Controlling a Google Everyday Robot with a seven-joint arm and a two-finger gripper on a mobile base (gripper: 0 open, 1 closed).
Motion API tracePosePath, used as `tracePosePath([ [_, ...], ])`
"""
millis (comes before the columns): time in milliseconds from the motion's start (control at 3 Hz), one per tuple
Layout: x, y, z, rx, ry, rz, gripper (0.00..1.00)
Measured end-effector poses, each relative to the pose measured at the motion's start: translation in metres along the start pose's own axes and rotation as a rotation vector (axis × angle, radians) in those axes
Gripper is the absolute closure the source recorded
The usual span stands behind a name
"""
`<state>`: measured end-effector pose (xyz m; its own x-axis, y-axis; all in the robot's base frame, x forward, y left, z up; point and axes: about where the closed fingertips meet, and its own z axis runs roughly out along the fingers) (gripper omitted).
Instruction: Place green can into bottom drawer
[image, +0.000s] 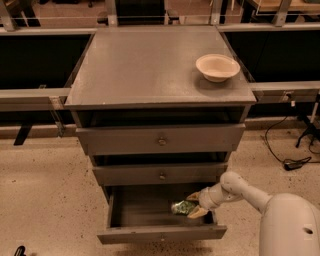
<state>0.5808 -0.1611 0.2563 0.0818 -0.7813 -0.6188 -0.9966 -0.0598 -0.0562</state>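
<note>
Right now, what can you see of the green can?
The green can is small, green with pale patterning and a silvery end, metal by its look. It lies on its side, being released by the end effector, whose tan fingers are opening at its right end. It is inside the pulled-out bottom drawer, right of centre; whether it touches the floor is unclear.

Warm, even light falls from above onto the counter (150, 70), giving its top a soft sheen and a small shadow beside the cream bowl (217, 67) near the right edge. Below the front edge it dims: my gripper (196, 210), releasing the green can (182, 206), sits inside the shaded bottom drawer (160, 233).
</note>
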Motion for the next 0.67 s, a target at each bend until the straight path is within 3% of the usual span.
tracePosePath([
  [333, 0.0016, 0.0015, 0.0017, -0.006, -0.002, 0.002, 0.00],
  [667, 0.0016, 0.0015, 0.0017, -0.006, -0.002, 0.002, 0.00],
])
